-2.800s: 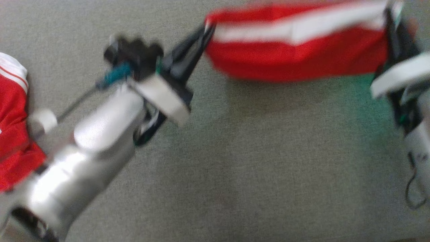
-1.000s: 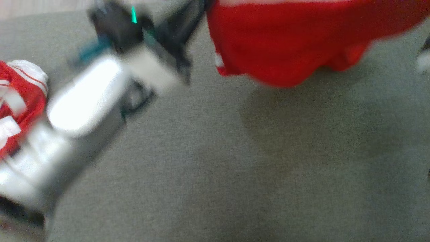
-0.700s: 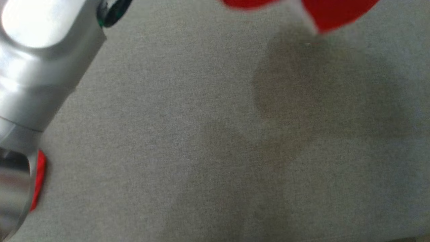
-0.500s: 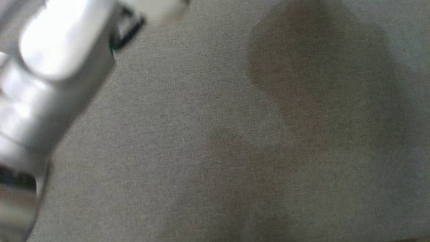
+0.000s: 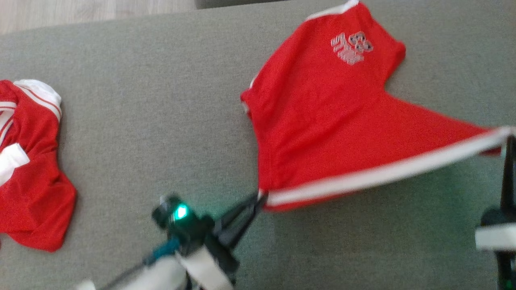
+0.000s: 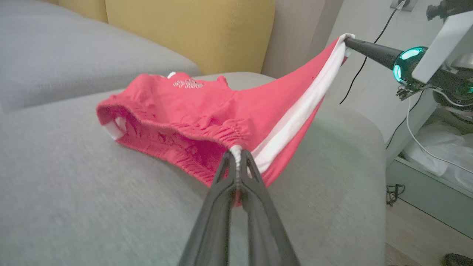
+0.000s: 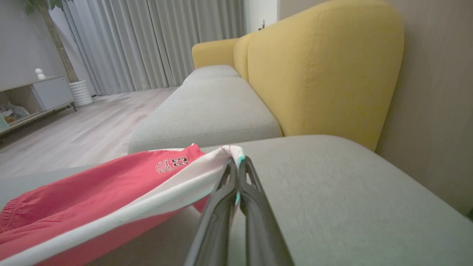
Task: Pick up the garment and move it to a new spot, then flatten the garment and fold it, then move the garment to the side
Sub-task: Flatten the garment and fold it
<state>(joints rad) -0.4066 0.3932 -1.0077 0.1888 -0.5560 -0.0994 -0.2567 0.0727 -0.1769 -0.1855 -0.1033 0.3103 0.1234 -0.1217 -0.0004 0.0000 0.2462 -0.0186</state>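
Over the grey sofa cushion (image 5: 161,121), left gripper (image 5: 260,196) and right gripper (image 5: 510,139) each clamp one striped-side end of the red shorts (image 5: 322,121) (presumably stretching them flat).

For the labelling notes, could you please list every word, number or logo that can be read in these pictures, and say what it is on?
Pale print on the red shorts: stylised characters, perhaps digits, too blurred to read for certain.
Second red and white garment: no lettering can be made out.
No other readable text can be made out.
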